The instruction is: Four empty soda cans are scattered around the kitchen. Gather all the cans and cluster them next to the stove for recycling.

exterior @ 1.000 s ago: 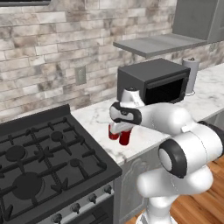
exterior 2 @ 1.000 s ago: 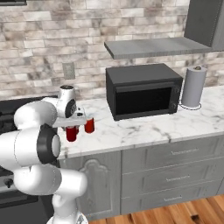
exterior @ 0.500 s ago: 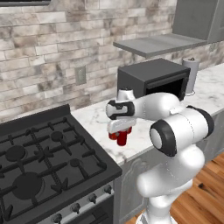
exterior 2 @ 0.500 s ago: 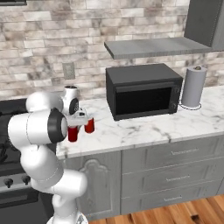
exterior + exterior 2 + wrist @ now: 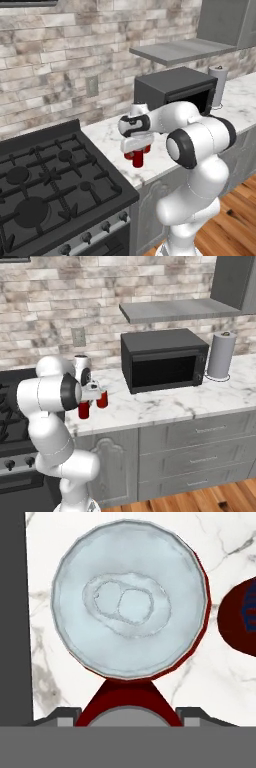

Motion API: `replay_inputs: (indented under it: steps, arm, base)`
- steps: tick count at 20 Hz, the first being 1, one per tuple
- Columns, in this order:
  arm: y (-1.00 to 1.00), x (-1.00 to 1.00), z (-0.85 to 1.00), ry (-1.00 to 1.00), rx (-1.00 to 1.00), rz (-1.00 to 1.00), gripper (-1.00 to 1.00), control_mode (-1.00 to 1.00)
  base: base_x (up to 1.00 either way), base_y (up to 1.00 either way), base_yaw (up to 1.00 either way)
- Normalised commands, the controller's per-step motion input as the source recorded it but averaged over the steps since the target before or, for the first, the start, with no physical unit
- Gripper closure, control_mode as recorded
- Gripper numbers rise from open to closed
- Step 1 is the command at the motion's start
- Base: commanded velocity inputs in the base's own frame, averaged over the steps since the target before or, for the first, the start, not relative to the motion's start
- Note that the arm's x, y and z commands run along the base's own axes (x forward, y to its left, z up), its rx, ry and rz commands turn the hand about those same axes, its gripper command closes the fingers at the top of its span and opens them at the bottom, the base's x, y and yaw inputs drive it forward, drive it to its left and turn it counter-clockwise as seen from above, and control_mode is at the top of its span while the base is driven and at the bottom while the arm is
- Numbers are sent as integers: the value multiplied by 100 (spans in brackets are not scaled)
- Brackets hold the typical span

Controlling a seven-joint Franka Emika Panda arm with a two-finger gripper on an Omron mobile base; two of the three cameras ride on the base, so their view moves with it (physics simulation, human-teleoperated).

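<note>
At the worktop's left edge, just right of the stove [image 5: 45, 185], the gripper [image 5: 137, 145] pinches a red soda can [image 5: 138, 158] beside two more cans [image 5: 102, 399]. To place it well, I would lower it straight down until it stands flat, close beside its neighbours, before spreading the jaws.

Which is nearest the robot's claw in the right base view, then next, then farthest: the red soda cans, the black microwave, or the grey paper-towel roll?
1. Red soda cans, directly below the gripper, near the stove's edge.
2. Black microwave, mid-counter, to the right.
3. Grey paper-towel roll, far right of the counter.
</note>
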Motion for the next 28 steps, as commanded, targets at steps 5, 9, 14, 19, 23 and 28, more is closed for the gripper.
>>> replay_inputs:
  steps: [5, 9, 14, 19, 23, 28]
  arm:
    - [8, 0, -32, 0, -8, -2, 100, -100]
    - [2, -9, -35, 2, -7, -2, -100, -100]
    - [-9, -13, -18, 1, 0, -5, -100, -100]
    - [-10, -12, -1, 0, 0, -1, -100, -100]
    - [-1, -3, 13, -4, 1, 0, -100, -100]
    - [0, 2, 36, 0, 2, 0, -100, -100]
  base:
    - [0, 0, 0]
    - [0, 0, 0]
    - [0, 0, 0]
    - [0, 0, 0]
    - [0, 0, 0]
    - [0, 0, 0]
